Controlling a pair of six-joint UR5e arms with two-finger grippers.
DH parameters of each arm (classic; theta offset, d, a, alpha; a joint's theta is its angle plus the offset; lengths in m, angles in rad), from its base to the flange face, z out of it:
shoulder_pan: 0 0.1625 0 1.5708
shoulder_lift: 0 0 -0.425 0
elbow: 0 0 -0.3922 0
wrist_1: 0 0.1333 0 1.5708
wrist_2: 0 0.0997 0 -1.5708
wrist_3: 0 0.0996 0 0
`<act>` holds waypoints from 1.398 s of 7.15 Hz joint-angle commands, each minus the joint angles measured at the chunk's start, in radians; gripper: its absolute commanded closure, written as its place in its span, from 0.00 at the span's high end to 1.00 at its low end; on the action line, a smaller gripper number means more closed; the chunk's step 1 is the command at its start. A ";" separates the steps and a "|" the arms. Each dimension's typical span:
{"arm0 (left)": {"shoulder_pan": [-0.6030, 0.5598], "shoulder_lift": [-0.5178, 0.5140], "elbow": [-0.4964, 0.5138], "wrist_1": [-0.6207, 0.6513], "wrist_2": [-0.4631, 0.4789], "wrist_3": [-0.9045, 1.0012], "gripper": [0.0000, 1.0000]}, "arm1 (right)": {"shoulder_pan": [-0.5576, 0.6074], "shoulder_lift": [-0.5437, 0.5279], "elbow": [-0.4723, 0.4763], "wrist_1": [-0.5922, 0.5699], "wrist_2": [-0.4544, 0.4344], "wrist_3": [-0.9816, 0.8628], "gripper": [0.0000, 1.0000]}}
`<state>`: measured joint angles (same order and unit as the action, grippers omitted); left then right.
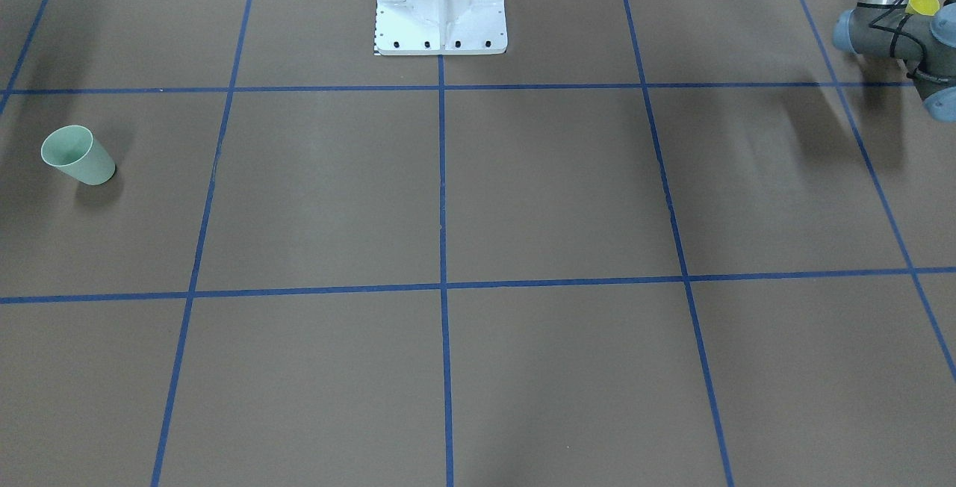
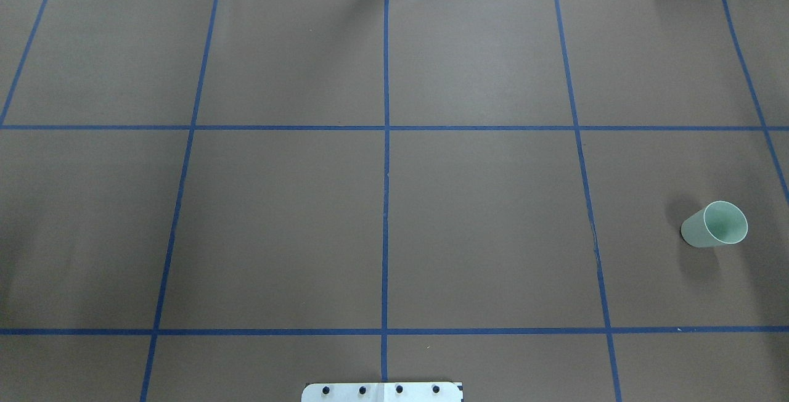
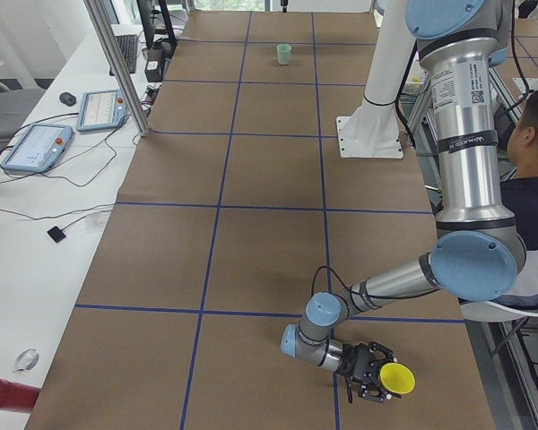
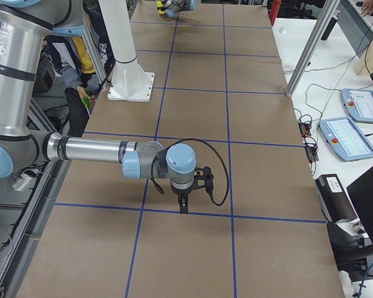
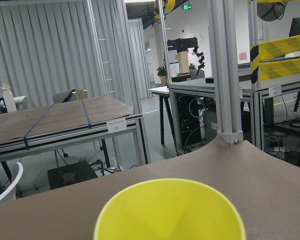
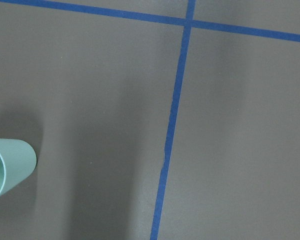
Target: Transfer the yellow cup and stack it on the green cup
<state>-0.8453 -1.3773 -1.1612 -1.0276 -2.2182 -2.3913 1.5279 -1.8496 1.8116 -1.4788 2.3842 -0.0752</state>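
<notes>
The pick-up looks to be the step in hand. The left fingers (image 3: 373, 391) sit against the yellow cup (image 3: 396, 379) at the counter's (image 2: 277, 235) left end, 2 o'clock in the front-facing view. I cannot tell whether they grip it, though the wrist view puts its rim just below the lens, so probably. It stands mouth-up, long axis roughly vertical. The green cup (image 2: 715, 224) stands upright at 4 o'clock overhead, well apart. Next comes a lift and a carry rightward. The right fingers (image 4: 183, 205) point down; their opening I cannot tell.
</notes>
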 commanded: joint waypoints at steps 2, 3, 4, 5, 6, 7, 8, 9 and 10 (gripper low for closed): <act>0.000 0.081 -0.081 0.009 0.080 0.053 0.41 | 0.000 0.004 0.002 0.000 0.001 0.000 1.00; -0.001 0.121 -0.131 0.008 0.142 0.058 0.41 | 0.000 0.007 0.002 0.000 0.001 0.000 1.00; -0.001 0.162 -0.191 0.004 0.205 0.067 0.41 | 0.000 0.009 0.003 0.000 0.001 0.002 1.00; -0.003 0.173 -0.211 -0.003 0.272 0.090 0.41 | 0.000 0.009 0.006 0.003 0.004 0.002 1.00; -0.004 0.173 -0.212 -0.037 0.370 0.090 0.39 | 0.000 0.009 0.009 0.035 0.004 0.000 1.00; -0.006 0.176 -0.209 -0.093 0.461 0.090 0.39 | 0.000 0.007 0.005 0.091 0.003 0.002 1.00; -0.009 0.178 -0.209 -0.144 0.556 0.090 0.38 | 0.000 0.009 0.005 0.094 0.003 0.005 1.00; -0.012 0.179 -0.207 -0.204 0.650 0.090 0.38 | 0.000 0.009 0.008 0.097 0.004 0.005 1.00; -0.014 0.179 -0.206 -0.266 0.748 0.090 0.36 | -0.002 0.009 0.008 0.101 0.006 0.012 1.00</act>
<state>-0.8563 -1.1991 -1.3684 -1.2172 -1.5939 -2.3011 1.5274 -1.8410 1.8182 -1.3853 2.3883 -0.0692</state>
